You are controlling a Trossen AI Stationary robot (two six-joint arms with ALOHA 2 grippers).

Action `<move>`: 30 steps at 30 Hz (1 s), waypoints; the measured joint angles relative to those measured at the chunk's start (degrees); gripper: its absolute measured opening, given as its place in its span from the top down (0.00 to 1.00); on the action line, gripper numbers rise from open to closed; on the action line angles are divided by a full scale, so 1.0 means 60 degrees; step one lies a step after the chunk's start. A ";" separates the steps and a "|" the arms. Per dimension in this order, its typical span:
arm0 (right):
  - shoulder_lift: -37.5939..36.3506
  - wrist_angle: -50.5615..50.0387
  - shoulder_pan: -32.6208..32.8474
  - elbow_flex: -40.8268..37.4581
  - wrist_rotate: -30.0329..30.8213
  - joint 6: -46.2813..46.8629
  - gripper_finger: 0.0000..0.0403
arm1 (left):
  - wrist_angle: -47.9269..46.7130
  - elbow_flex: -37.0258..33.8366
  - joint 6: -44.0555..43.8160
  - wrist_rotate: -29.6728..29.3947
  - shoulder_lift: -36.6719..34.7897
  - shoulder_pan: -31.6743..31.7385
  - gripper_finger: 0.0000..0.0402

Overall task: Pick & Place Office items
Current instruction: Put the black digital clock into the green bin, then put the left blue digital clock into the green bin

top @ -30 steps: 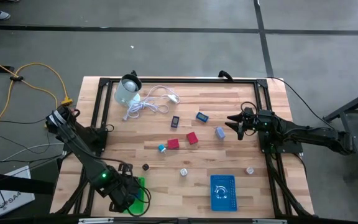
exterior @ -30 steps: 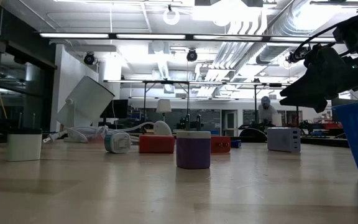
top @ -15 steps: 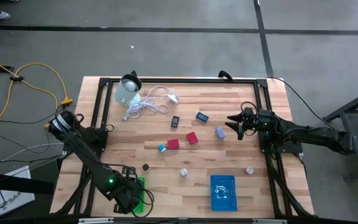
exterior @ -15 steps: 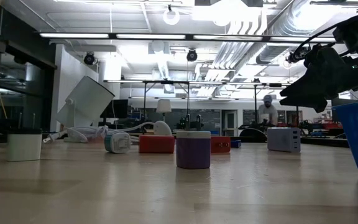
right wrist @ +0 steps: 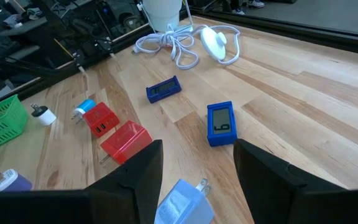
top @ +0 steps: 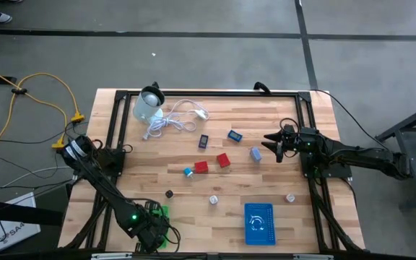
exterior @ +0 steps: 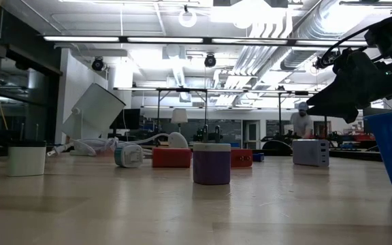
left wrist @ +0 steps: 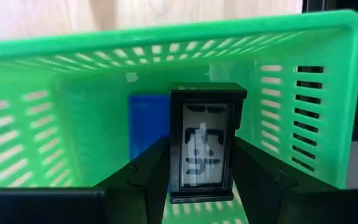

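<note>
My left gripper [top: 154, 230] reaches down into the green basket [top: 163, 214] at the table's near left and is shut on a small black display clock [left wrist: 207, 146]. A blue item [left wrist: 143, 127] lies in the basket behind the clock. My right gripper [top: 275, 144] hovers open at the right side, just right of a pale blue plug [top: 256, 153]. More office items rest on the wood: two blue clocks [top: 235, 135], two red blocks [top: 224, 159], a black round piece [top: 170, 193] and a purple-and-white piece [exterior: 211, 163]. My left gripper pinches the black clock by its two long sides [left wrist: 173, 165] between its two fingers, along the lower half of its frame. The fingers come from above, pointing down, and lie along the clock. The clock is inside the basket's walls with its display facing the wrist camera.
A blue basket [top: 258, 222] stands at the near right. A coiled white cable [top: 172, 119] and a pale round container [top: 149, 107] sit at the far left. Black frame rails [top: 118, 130] run along the table's sides.
My left gripper has sunk toward the near edge and down into the green basket, carrying the black clock, and now covers more of the basket in the high view. A person in the room behind has walked to the right.
</note>
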 joint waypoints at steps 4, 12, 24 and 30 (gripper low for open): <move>-0.0003 -0.0002 -0.0004 -0.0001 0.0000 0.0000 0.54 | -0.0014 0.0000 -0.0132 0.0009 0.0007 -0.0074 0.63; -0.0004 0.0000 -0.0003 -0.0001 0.0000 0.0000 0.54 | -0.0007 0.0000 -0.0252 -0.0029 0.0007 -0.0168 0.62; -0.0001 -0.0004 -0.0004 -0.0001 0.0000 0.0000 0.54 | 0.0040 0.0000 -0.0205 -0.0044 0.0000 -0.0168 0.56; -0.0003 -0.0004 -0.0004 -0.0003 0.0000 0.0000 0.54 | 0.0055 0.0000 -0.0201 -0.0044 -0.0004 -0.0168 0.55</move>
